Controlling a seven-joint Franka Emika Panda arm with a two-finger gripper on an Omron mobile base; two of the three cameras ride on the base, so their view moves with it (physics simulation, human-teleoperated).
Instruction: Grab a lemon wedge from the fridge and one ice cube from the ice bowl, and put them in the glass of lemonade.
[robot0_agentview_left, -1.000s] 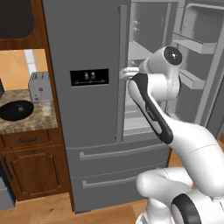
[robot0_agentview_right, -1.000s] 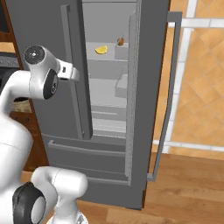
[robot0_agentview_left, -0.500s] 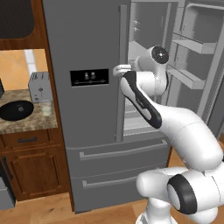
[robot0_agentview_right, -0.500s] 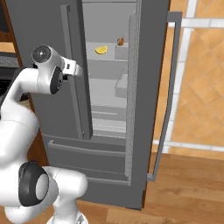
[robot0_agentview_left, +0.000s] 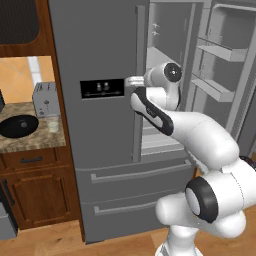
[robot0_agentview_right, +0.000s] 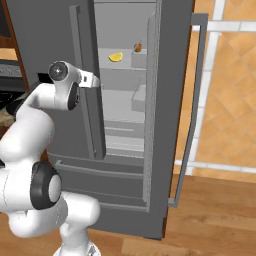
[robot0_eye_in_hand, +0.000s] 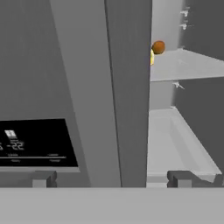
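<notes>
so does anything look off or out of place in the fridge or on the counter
Nothing stands out. The fridge has its right door swung open, as the task needs. The lemon wedge lies flat on an upper shelf beside a small orange ball. The ice bowl and toaster sit upright on the counter. No spills show.

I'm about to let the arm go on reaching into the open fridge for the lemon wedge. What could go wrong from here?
1. The open gripper faces the edge of the closed left door; a straight advance might strike it.
2. The lemon wedge lies on a shelf near a small orange ball; the fingers might knock or grab the ball instead.
3. The wedge is tiny and could slip from the grip.
</notes>
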